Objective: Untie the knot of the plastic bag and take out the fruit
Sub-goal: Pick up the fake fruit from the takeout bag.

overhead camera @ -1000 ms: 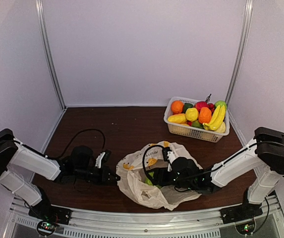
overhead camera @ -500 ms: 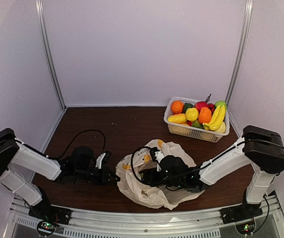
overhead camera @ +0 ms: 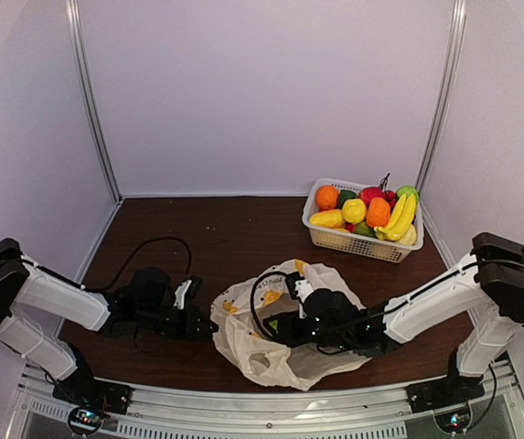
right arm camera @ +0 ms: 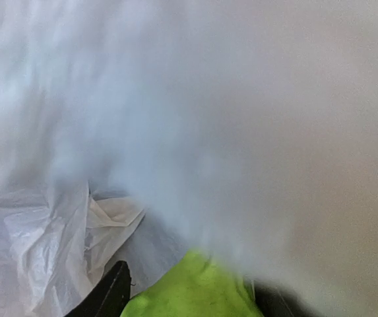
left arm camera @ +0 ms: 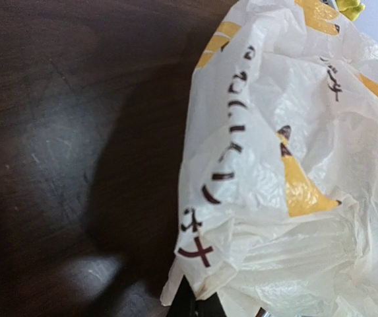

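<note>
Green fruit (right arm camera: 189, 290) between right pincer (right arm camera: 192, 306) fingers, inside plastic bag (right arm camera: 50, 244).

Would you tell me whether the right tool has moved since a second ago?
Yes; the right tool has shifted slightly left, away from the basket.

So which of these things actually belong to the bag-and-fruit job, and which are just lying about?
In the job: plastic bag; green fruit inside it, between the fingers of the right gripper; left gripper, shut on the bag's edge.
Lying about: white basket; its piled fruit, untouched.
</note>
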`<state>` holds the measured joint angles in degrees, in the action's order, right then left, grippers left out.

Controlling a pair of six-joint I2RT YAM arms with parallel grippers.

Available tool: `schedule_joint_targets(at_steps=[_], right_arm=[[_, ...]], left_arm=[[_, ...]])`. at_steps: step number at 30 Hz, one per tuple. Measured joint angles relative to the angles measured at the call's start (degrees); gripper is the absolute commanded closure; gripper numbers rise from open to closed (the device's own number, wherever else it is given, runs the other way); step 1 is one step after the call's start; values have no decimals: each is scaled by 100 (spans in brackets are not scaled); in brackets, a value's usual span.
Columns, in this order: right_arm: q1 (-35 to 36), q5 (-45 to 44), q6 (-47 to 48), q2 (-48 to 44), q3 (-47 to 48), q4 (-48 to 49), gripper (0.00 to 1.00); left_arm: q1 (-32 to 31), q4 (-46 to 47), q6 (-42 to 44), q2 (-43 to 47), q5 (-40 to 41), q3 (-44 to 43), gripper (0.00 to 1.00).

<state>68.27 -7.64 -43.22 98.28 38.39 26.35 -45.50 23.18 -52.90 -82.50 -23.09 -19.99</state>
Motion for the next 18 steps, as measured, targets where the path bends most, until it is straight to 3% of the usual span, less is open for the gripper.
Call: schedule_joint_targets(at_steps=[11,18], right_arm=[[2,-116,573,-2446,-289,-358,55],[2,518,796,-2855,-533,-352,53]], left_arm=[[568,-442,216,284,20,-116,100],[966,-614,380,315,-28,-308,100]])
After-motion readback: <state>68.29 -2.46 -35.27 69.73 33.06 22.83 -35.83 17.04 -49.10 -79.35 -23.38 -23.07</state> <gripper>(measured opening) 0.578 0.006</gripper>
